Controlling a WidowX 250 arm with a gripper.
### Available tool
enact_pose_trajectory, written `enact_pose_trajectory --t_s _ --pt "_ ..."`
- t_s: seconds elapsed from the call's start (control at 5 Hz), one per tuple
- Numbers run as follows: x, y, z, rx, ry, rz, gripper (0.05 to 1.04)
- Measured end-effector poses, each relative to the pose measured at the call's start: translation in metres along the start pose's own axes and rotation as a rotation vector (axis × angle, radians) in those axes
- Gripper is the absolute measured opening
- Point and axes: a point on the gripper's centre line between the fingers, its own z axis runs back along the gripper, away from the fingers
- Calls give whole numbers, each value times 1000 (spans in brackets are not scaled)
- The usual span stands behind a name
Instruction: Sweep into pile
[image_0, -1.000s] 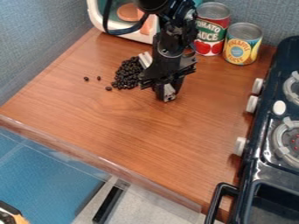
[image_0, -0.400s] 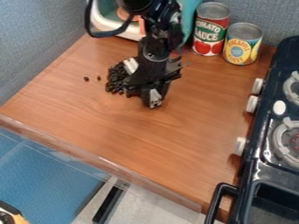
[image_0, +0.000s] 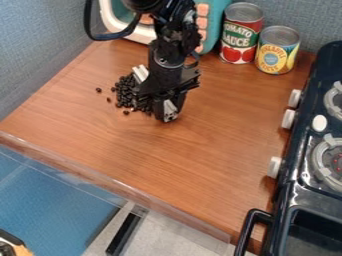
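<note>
The black gripper (image_0: 165, 111) is low over the wooden counter, left of centre, with its lower end at the right edge of the dark beans. The beans (image_0: 123, 91) lie in a loose heap beside it, partly covered by the gripper. A few are apart from the heap, such as a stray bean (image_0: 99, 90) on the left and another bean (image_0: 126, 113) at the near edge. A pale ridged piece (image_0: 140, 73) shows just behind the gripper's left side, above the heap; whether it is held cannot be made out.
A red tomato can (image_0: 241, 37) and a yellow-and-blue can (image_0: 276, 52) stand at the back. A teal and white toy appliance (image_0: 216, 25) is behind the arm. The dark stove (image_0: 294, 195) borders the right side. Bare wood (image_0: 180, 160) extends to the counter's front edge.
The gripper has moved left. The heap has shifted left, with some beans nearer the front. More of the teal appliance shows.
</note>
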Motion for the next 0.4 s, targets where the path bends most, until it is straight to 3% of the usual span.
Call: enact_pose_trajectory --t_s 0.4 --pt "-8 -47 24 -85 -6 -29 387"
